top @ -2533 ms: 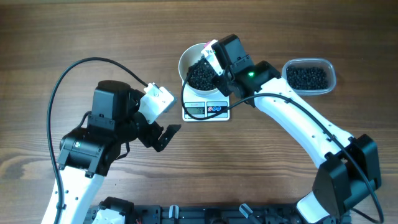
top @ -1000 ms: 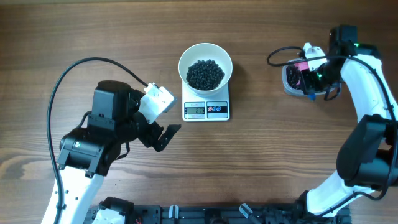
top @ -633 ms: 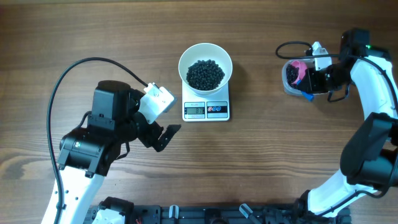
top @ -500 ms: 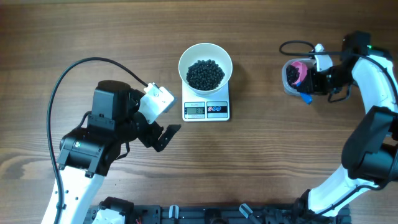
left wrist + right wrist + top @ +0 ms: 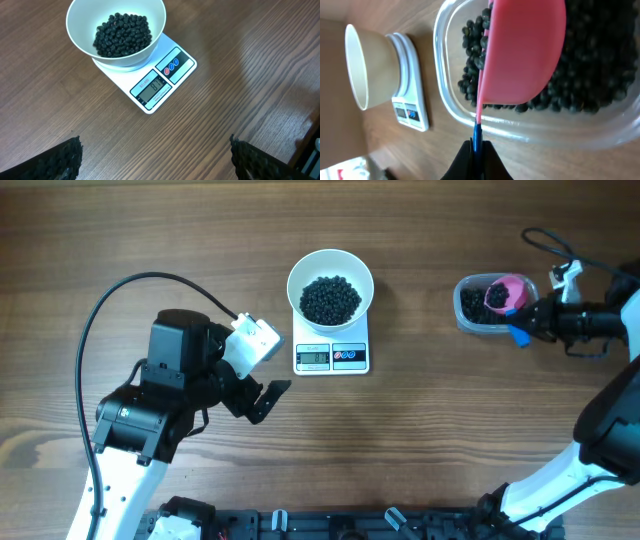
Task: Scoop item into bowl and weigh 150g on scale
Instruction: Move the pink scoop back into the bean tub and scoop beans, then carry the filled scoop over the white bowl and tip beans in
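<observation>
Overhead: the right claw pinches the pink scoop by its handle over the tub of beans near the desk's right edge. The bowl, part-filled, sits on the scale well to its left. The left claw is spread.

Readable digits show on the scale.

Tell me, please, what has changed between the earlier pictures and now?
The right gripper, shut on the pink scoop, swung from above the bowl rightward to the clear tub. The scoop now sits in the tub, over the beans. Nothing was let go. The filled bowl, the scale and the open left gripper stayed where they were.
</observation>
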You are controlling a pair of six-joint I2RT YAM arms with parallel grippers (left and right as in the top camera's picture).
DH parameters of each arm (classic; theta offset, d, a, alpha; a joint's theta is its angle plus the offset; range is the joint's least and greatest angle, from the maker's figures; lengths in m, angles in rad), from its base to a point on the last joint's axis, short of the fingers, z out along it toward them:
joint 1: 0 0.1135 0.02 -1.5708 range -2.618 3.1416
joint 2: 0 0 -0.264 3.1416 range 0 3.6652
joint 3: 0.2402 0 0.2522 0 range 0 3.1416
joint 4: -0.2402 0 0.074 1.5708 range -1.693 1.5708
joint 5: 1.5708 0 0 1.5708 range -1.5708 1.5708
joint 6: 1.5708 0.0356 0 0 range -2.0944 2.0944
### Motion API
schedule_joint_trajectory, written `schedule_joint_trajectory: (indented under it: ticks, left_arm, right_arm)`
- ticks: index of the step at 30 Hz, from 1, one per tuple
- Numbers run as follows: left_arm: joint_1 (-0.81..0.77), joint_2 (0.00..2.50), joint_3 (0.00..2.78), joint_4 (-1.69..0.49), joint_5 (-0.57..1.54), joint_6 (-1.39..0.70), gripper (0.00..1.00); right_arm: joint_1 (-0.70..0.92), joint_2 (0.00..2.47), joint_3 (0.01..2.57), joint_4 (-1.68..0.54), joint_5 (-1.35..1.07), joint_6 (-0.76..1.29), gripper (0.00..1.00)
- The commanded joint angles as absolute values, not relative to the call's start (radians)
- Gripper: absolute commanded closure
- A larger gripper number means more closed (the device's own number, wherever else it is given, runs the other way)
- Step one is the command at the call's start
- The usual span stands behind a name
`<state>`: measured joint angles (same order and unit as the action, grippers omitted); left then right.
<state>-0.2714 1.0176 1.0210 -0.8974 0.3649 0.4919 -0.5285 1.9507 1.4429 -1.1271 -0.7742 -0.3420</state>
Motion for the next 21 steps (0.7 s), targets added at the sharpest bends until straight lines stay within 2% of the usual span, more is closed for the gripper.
schedule_joint_trajectory:
  ticks: [1,8,12,16,21]
  left_arm:
    - [-0.264,1.021,1.044,-0.896,0.374,0.487,0.00]
    - [-0.265,1.021,1.044,-0.896,0.374,0.487,0.00]
    - [-0.265,1.021,1.044,-0.896,0.374,0.487,0.00]
    - [-0.265,1.021,1.044,-0.896,0.374,0.487,0.00]
    - [-0.264,1.021,1.044,-0.896,0.374,0.487,0.00]
  right_arm:
    - [-0.568,1.960,1.461,-1.153,-0.902,-0.391,0.96]
    - [-0.575,1.927,1.461,-1.293,-1.102,-0.450,0.96]
    - [-0.566,1.847,1.461,-1.351,-1.132,-0.448,0.96]
    - [-0.480,1.747,1.461,-1.364,-1.139,-0.414,0.96]
    - [-0.250,1.695,1.461,-1.342,-1.139,-0.332,0.96]
